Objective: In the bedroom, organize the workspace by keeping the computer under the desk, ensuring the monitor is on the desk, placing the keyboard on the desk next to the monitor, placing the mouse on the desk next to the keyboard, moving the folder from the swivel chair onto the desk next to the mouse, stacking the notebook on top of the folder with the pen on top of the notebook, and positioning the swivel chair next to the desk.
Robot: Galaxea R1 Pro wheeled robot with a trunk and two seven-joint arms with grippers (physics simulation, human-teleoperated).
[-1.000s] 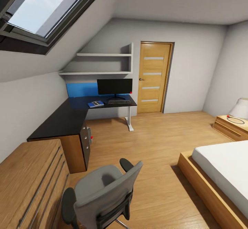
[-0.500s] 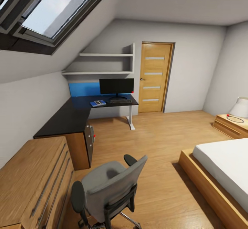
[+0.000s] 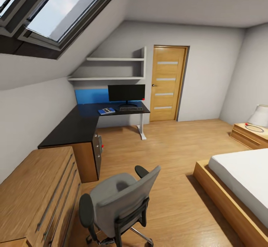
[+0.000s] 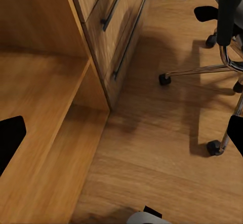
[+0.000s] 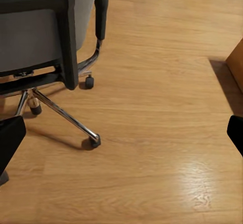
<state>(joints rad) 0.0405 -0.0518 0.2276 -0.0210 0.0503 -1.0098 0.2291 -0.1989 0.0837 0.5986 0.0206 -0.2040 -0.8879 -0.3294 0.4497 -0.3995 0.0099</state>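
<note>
**Chair in reach, desk still across the room**

In each wrist view the gripper's dark fingertips sit at opposite edges of the picture, spread wide with nothing between them: left gripper [image 4: 121, 135] over floorboards beside the wooden drawer unit [image 4: 109, 26], right gripper [image 5: 121, 133] over bare floor near the swivel chair [image 5: 45, 31].

The chair looks bulky but should roll easily on its casters; its backrest edge or an armrest seems the firmest place to push or grip.

The head view alone shows the desk [image 3: 70, 128] well apart from the chair, carrying the monitor [image 3: 126, 93], the keyboard [image 3: 130, 109] before it and a blue folder [image 3: 106, 111] alongside. The wrist views add the chrome chair base [image 5: 66, 115].
</note>
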